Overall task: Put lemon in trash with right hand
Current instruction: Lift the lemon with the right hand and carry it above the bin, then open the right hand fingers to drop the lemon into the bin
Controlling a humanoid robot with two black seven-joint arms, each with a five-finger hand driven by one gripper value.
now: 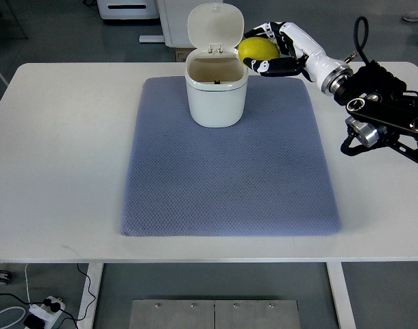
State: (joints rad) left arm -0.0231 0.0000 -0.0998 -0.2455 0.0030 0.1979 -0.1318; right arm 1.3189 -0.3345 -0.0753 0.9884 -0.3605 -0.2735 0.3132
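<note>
A yellow lemon (257, 49) is held in my right hand (272, 49), whose white and black fingers curl around it. The hand hovers just right of the rim of a white trash bin (216, 96), above table level. The bin stands upright at the far middle of a blue-grey mat (229, 171), with its lid (215, 27) flipped up and back, showing an empty interior. My right arm (380, 103) comes in from the right edge. The left arm does not show.
The mat lies on a white table (58, 151). White cabinets (181, 17) stand behind the table's far edge. Cables and a power strip (41, 312) lie on the floor at the lower left.
</note>
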